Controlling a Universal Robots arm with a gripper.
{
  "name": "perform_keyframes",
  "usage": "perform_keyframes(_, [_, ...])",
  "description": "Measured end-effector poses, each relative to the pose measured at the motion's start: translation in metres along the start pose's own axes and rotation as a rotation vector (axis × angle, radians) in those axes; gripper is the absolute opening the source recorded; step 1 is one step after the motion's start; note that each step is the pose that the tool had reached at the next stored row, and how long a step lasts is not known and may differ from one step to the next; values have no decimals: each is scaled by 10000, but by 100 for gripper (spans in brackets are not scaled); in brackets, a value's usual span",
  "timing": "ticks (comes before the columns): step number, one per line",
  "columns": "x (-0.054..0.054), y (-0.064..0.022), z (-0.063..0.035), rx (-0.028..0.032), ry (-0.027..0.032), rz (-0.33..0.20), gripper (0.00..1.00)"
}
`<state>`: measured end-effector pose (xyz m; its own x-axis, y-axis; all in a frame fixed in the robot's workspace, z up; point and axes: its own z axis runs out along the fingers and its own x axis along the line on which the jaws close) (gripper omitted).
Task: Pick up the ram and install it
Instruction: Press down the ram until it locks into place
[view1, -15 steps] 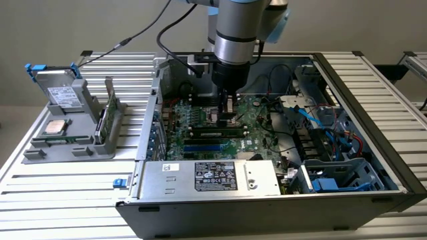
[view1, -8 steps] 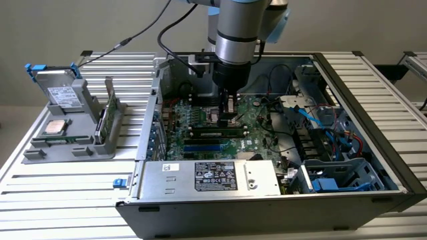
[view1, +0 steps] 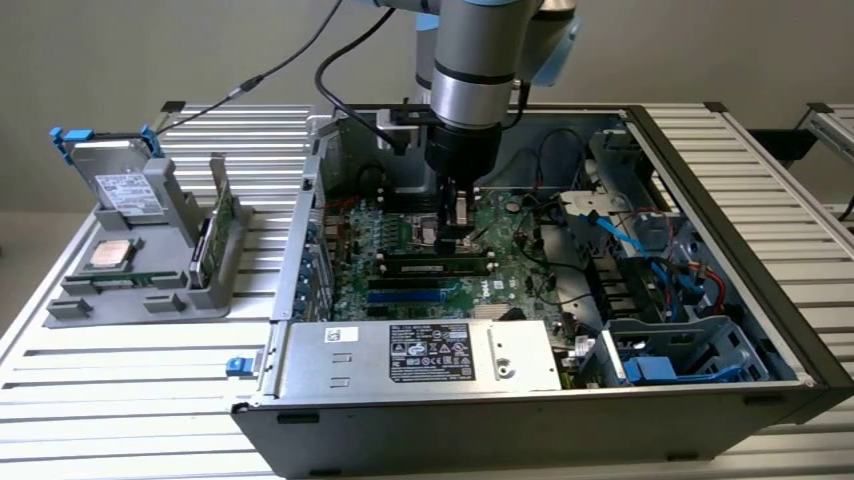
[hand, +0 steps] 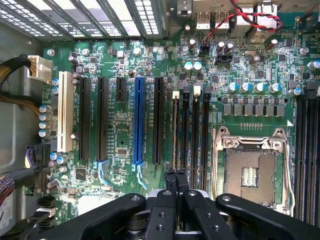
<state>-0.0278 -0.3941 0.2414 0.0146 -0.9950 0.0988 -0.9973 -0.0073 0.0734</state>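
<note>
The ram (view1: 434, 266) is a long green stick with a small white label. It stands on edge in a black slot on the motherboard (view1: 400, 240), inside the open computer case. My gripper (view1: 458, 238) hangs straight down just above and behind the ram's right half. In the wrist view the gripper (hand: 176, 181) has its two black fingers pressed together with nothing between them. They sit over the narrow black memory slots (hand: 190, 135) beside the empty processor socket (hand: 250, 172). Whether the fingertips touch the ram I cannot tell.
A silver power supply (view1: 427, 355) fills the case's front. Blue and red cables (view1: 667, 270) and a drive cage (view1: 681, 350) crowd the exterior view's right. Outside the case, a grey fixture (view1: 134, 290) holds a hard drive (view1: 120, 185), a square silver chip (view1: 110, 256) and an upright green card (view1: 214, 240).
</note>
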Motion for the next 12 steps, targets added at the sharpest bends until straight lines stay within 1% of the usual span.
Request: perform_keyframes(12, [-1, 0, 5, -145, -124, 1703, 10])
